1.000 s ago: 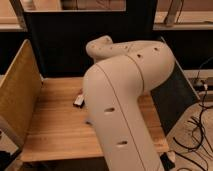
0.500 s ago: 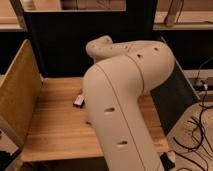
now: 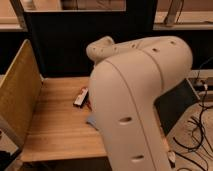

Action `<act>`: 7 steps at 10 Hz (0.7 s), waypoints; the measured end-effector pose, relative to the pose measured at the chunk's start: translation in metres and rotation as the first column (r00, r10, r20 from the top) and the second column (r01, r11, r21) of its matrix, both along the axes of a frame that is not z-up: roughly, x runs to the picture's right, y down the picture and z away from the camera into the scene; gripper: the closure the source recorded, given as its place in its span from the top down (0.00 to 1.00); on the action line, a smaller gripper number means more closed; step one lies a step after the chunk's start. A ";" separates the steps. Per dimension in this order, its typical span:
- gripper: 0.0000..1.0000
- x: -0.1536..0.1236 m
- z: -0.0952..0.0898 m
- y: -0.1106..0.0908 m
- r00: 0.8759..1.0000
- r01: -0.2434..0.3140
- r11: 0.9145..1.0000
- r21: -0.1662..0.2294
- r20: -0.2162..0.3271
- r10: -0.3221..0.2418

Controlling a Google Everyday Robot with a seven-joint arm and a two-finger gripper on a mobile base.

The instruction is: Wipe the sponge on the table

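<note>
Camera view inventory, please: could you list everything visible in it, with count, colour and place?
table: one, light wood, lower left and centre, partly covered by the arm.
sponge: one, blue-grey, on the table at the arm's edge, mostly hidden.
block: one, white and dark, on the table just beyond the sponge.
side panel: one, tan, upright along the table's left edge.
back panel: one, dark, behind the table.
cables: several, dark, far right, past the arm.
arm: one, white, fills the centre and right.
tool: not in view; probably behind the arm's bulk.
</note>
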State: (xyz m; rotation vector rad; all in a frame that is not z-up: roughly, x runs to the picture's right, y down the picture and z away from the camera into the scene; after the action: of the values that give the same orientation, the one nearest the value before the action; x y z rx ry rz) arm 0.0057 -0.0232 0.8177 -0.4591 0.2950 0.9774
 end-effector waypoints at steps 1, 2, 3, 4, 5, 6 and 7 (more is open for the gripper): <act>0.80 0.006 -0.013 0.012 1.000 -0.009 1.000 0.004 -0.002 0.009; 0.80 0.015 -0.031 0.031 1.000 -0.011 1.000 0.001 -0.009 0.011; 0.80 0.016 -0.041 0.043 1.000 -0.004 1.000 -0.007 -0.011 0.004; 0.80 0.013 -0.052 0.058 1.000 0.015 1.000 -0.020 -0.007 -0.015; 0.80 0.007 -0.060 0.068 0.999 0.036 0.999 -0.027 0.004 -0.036; 0.80 -0.003 -0.067 0.077 0.998 0.061 0.998 -0.033 0.018 -0.061; 0.80 -0.018 -0.072 0.083 0.995 0.089 0.995 -0.036 0.041 -0.087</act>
State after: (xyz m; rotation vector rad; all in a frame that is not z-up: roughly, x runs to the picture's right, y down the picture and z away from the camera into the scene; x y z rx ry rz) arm -0.0120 0.0602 0.7456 -0.4947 0.2964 0.8773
